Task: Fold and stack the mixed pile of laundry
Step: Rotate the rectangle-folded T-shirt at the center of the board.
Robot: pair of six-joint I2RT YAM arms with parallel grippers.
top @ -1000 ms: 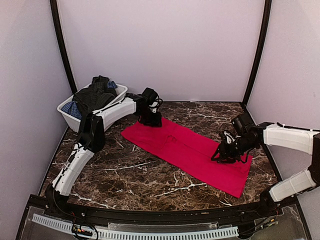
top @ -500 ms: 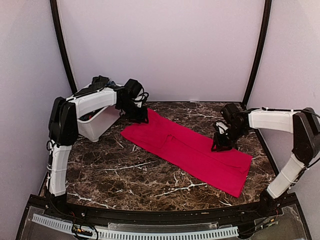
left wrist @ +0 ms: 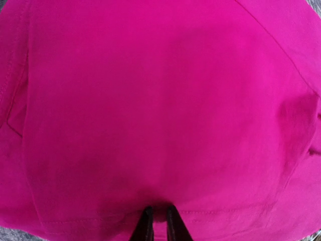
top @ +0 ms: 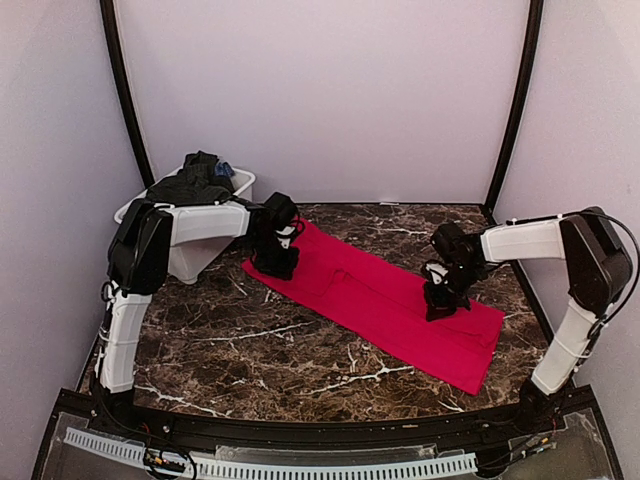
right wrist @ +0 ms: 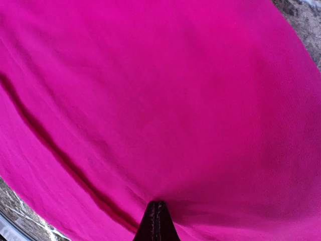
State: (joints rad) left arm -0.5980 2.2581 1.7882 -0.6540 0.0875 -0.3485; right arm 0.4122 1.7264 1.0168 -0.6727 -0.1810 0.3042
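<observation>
The bright red cloth (top: 370,300) lies spread flat on the marble table, running from back left to front right. It fills the left wrist view (left wrist: 160,100) and the right wrist view (right wrist: 175,100). My left gripper (top: 272,268) is down on the cloth's left end, and its jaws (left wrist: 159,223) pinch a small pucker of cloth just inside the hem. My right gripper (top: 437,308) is down on the cloth's right part, jaws (right wrist: 157,221) closed together with creases running to the tip. The dark charcoal shirt (top: 195,182) and a bit of blue garment (top: 226,170) lie in the bin. No orange piece shows.
The white plastic bin (top: 245,181) stands at the back left corner, partly behind my left arm. Black frame posts (top: 125,100) rise at both back corners. Bare marble table (top: 250,350) lies in front of the cloth.
My left gripper came off the cloth's far left edge, lifted, and came down nearer on the left end. My right gripper came down onto the cloth.
</observation>
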